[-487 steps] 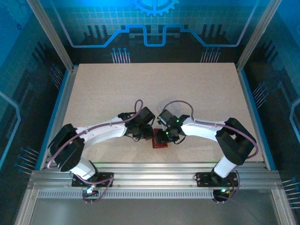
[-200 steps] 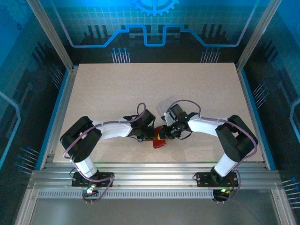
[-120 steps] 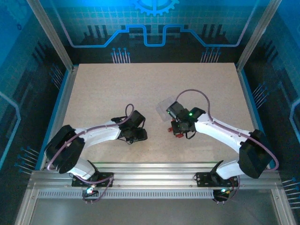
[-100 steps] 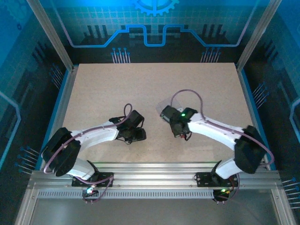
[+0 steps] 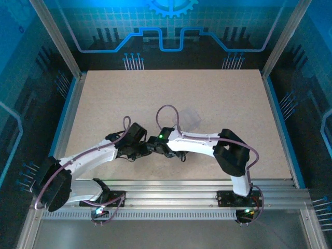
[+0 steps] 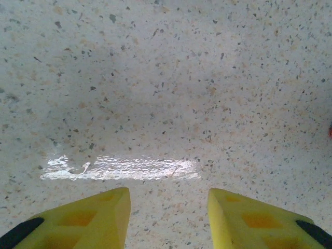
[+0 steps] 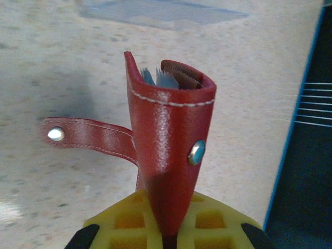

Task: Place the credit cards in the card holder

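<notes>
We read no words, numbers or brand marks anywhere. The one sign is a blue gear emblem (image 5: pixel 171 6) with circuit lines on the back wall (image 5: pixel 104 28). The red card holder (image 7: pixel 168 129) seems unmarked, its studs (image 7: pixel 196 152) apparently plain.

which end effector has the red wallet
The right end effector, pinching the red card holder; the left end effector hangs open over the table.

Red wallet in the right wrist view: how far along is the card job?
Done: the wallet is folded, pale edges peeking from its top; cards or pockets, I cannot tell. In hand: the right gripper is shut on the wallet's lower end; the left gripper is open over bare table. Left: the snap tab hangs loose, so fastening looks undone.
</notes>
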Robot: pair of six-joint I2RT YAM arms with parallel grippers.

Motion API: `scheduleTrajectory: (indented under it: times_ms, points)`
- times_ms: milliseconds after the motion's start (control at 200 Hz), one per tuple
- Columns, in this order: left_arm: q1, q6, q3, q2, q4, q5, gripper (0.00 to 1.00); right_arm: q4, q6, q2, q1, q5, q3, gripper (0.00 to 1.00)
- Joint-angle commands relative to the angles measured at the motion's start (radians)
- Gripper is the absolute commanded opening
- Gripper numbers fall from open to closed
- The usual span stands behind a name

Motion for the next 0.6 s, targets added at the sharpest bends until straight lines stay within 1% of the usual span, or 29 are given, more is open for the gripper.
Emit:
scheduleTrajectory:
  times_ms: [0, 85, 140, 220, 345, 410, 445, 515, 590]
  points:
    - [0.013, -0.011, -0.024, -0.020, -0.031, -0.007, 0.45, -0.124, 0.054, -0.130, -0.059, 0.092, -0.040, 0.00]
    - [0.013, -0.012, -0.022, -0.014, -0.021, 0.000, 0.46, -0.149, 0.063, -0.175, -0.084, 0.108, -0.069, 0.00]
    - [0.013, -0.012, -0.017, -0.012, -0.018, 0.003, 0.46, -0.131, 0.046, -0.178, -0.085, 0.095, -0.080, 0.00]
    - [0.016, -0.005, -0.007, -0.002, -0.019, 0.003, 0.46, -0.076, 0.006, -0.128, -0.058, 0.055, -0.075, 0.00]
    - [0.018, -0.004, 0.009, -0.003, -0.029, 0.004, 0.47, 0.007, -0.045, 0.025, -0.010, -0.035, -0.017, 0.11]
    - [0.019, -0.004, 0.012, -0.014, -0.037, 0.001, 0.47, 0.057, -0.075, 0.086, 0.014, -0.078, 0.020, 0.17]
    - [0.022, -0.002, 0.013, -0.019, -0.041, 0.001, 0.47, 0.077, -0.086, 0.110, 0.023, -0.100, 0.038, 0.21]
    - [0.026, 0.000, 0.011, -0.028, -0.050, 0.000, 0.47, 0.138, -0.118, 0.113, 0.029, -0.162, 0.051, 0.32]
    - [0.029, 0.004, 0.008, -0.033, -0.059, -0.005, 0.47, 0.256, -0.170, 0.039, 0.019, -0.274, 0.014, 0.44]
